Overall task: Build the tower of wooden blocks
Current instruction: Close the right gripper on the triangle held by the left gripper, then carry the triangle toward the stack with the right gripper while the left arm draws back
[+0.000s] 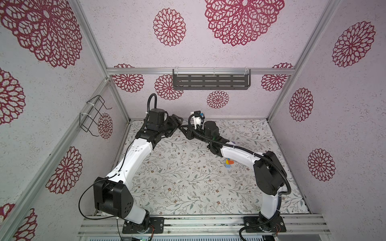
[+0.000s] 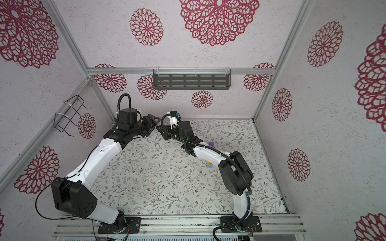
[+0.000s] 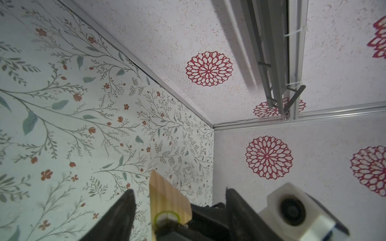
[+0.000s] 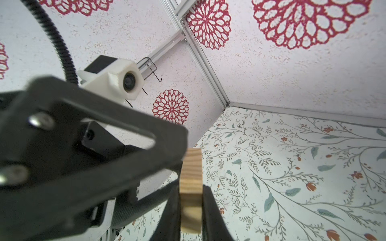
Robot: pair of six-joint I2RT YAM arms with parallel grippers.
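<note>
A tan wood block (image 4: 191, 171) is clamped between the fingers of my right gripper (image 4: 191, 187), which is shut on it. In the left wrist view the same tan block (image 3: 167, 198) stands between the spread fingers of my left gripper (image 3: 179, 191), which is open and not pressing it. Both top views show the left gripper (image 1: 176, 122) and right gripper (image 1: 184, 129) meeting tip to tip above the back middle of the table; the block is hidden there. The wood block tower (image 1: 229, 163) is an orange, yellow, light blue and purple stack beside the right arm, also in a top view (image 2: 209, 164).
A purple block (image 2: 211, 144) is up on the tower behind the right forearm. A dark slotted shelf (image 1: 211, 80) hangs on the back wall and a wire rack (image 1: 93, 115) on the left wall. The walls close in the table on three sides.
</note>
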